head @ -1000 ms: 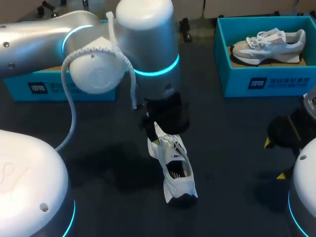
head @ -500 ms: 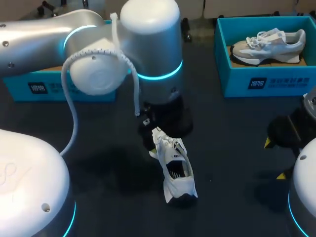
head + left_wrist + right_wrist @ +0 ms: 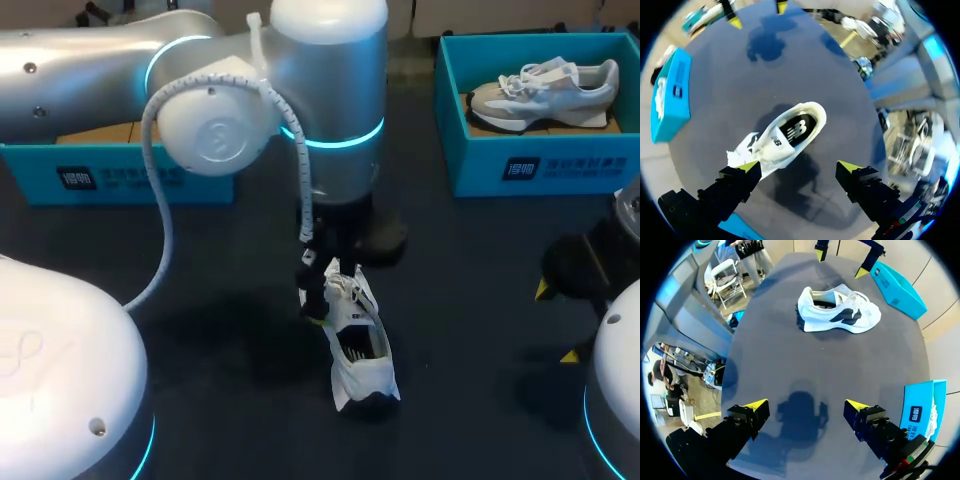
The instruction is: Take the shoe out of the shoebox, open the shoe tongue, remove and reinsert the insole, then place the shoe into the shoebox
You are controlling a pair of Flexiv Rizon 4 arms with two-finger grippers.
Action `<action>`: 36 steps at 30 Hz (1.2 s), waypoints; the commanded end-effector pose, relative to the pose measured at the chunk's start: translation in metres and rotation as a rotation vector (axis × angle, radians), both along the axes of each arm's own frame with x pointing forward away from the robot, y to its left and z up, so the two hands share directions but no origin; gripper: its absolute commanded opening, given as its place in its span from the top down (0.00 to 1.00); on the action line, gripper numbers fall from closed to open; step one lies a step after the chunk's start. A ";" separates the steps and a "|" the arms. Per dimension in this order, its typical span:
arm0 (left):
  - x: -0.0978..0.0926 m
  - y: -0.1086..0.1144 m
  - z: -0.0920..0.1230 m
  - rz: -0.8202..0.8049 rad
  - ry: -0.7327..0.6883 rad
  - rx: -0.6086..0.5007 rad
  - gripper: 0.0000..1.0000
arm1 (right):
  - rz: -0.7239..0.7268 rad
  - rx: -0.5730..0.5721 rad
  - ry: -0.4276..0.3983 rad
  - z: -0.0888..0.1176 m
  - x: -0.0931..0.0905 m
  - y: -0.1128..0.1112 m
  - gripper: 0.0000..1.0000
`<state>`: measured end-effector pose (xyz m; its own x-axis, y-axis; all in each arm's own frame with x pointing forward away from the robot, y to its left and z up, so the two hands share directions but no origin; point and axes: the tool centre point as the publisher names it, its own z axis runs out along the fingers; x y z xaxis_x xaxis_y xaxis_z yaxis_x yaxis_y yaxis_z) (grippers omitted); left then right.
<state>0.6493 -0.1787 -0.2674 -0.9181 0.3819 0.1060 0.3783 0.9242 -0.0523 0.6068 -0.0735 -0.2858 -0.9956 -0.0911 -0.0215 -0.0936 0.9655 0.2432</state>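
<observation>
Beneath everything, a dark matte table (image 3: 470, 300). Coming in from the left and reaching to the middle, the big silver-and-white left arm with a glowing cyan ring (image 3: 320, 90); at the lower right corner, the white dome of the right arm (image 3: 615, 420). Along the far edge, two open teal cardboard shoeboxes: one at the left (image 3: 130, 175), partly hidden behind the left arm, and one at the right (image 3: 540, 165) holding a grey-and-white laced sneaker (image 3: 545, 90). Out of any box and standing on its sole mid-table, well apart from both boxes, the white sneaker with dark side markings (image 3: 355, 335), mouth upward with a dark insole showing inside. Directly above its laced end, the left gripper (image 3: 799, 167), yellow-tipped fingers spread wide with nothing held between them, one tip just beside the laces; contact there impossible to judge. Low at the right, the right gripper (image 3: 807, 405), likewise spread wide but over bare table, holding nothing, with the white sneaker well ahead of it.
</observation>
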 end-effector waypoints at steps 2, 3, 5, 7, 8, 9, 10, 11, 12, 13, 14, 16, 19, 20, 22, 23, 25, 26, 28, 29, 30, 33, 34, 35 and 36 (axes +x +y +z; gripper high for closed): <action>0.003 -0.008 0.001 0.289 0.038 0.097 0.00 | -0.001 0.000 -0.004 0.000 -0.002 -0.001 0.00; 0.003 -0.008 0.001 0.289 0.038 0.097 0.00 | -0.001 0.000 -0.004 0.000 -0.002 -0.001 0.00; -0.012 -0.010 -0.007 0.384 0.030 0.100 0.00 | -0.001 0.000 -0.004 0.000 -0.002 -0.001 0.00; -0.021 -0.011 -0.010 0.442 0.040 0.091 0.00 | -0.001 0.000 -0.004 0.000 -0.002 -0.001 0.00; -0.026 -0.010 -0.011 0.445 0.043 0.081 0.00 | -0.001 0.000 -0.004 0.000 -0.002 -0.001 0.00; -0.030 -0.010 -0.012 0.461 0.037 0.069 0.00 | -0.001 0.000 -0.004 0.000 -0.002 -0.001 0.00; -0.034 -0.010 -0.014 0.479 0.024 0.059 0.00 | -0.001 0.000 -0.004 0.000 -0.002 -0.001 0.00; -0.037 -0.011 -0.015 0.501 0.012 0.046 0.00 | -0.001 0.000 -0.004 0.000 -0.002 -0.001 0.00; -0.040 -0.011 -0.017 0.518 -0.002 0.035 0.00 | -0.001 0.000 -0.004 0.000 -0.002 -0.001 0.00; -0.043 -0.011 -0.019 0.531 -0.008 0.025 0.00 | -0.001 0.000 -0.004 0.000 -0.002 -0.001 0.00; -0.044 -0.012 -0.019 0.529 0.003 0.026 0.00 | -0.001 0.000 -0.004 0.000 -0.002 -0.001 0.00; -0.047 -0.012 -0.020 0.553 0.000 0.008 0.00 | -0.001 0.000 -0.004 0.000 -0.002 -0.001 0.00; -0.051 -0.013 -0.024 0.555 0.007 0.009 0.00 | -0.001 0.000 -0.004 0.000 -0.002 -0.001 0.00; -0.053 -0.013 -0.025 0.548 0.011 0.008 0.00 | -0.001 0.000 -0.004 0.000 -0.002 -0.001 0.00; -0.055 -0.014 -0.029 0.557 0.008 0.011 0.00 | -0.001 0.000 -0.004 0.000 -0.002 -0.001 0.00; -0.057 -0.015 -0.031 0.552 0.004 0.009 0.00 | -0.001 0.000 -0.004 0.000 -0.002 -0.001 0.00; -0.059 -0.018 -0.034 0.547 0.008 0.007 0.00 | -0.001 0.000 -0.004 0.000 -0.002 -0.001 0.00; -0.060 -0.019 -0.036 0.548 0.009 0.005 0.00 | -0.001 0.000 -0.004 0.000 -0.002 -0.001 0.00; -0.062 -0.023 -0.039 0.545 0.020 0.007 0.00 | -0.001 0.000 -0.004 0.000 -0.002 -0.001 0.00; -0.063 -0.026 -0.041 0.546 0.015 0.009 0.00 | -0.001 0.000 -0.004 0.000 -0.002 -0.001 0.00; -0.065 -0.028 -0.044 0.545 0.014 0.010 0.00 | -0.001 0.000 -0.004 0.000 -0.002 -0.001 0.00; -0.071 -0.034 -0.053 0.544 -0.007 0.007 0.00 | -0.001 0.000 -0.004 0.000 -0.002 -0.001 0.00; -0.072 -0.037 -0.056 0.548 -0.014 0.011 0.00 | -0.001 0.000 -0.004 0.000 -0.002 -0.001 0.00; -0.073 -0.039 -0.059 0.555 -0.025 0.016 0.00 | -0.001 0.000 -0.004 0.000 -0.002 -0.001 0.00; -0.074 -0.042 -0.065 0.563 -0.039 0.010 0.00 | -0.001 0.000 -0.004 0.000 -0.002 -0.001 0.00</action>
<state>0.5827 -0.2040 -0.3159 -0.9828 -0.1571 0.0966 -0.1625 0.9854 -0.0502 0.6068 -0.0735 -0.2857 -0.9956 -0.0912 -0.0215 -0.0937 0.9654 0.2432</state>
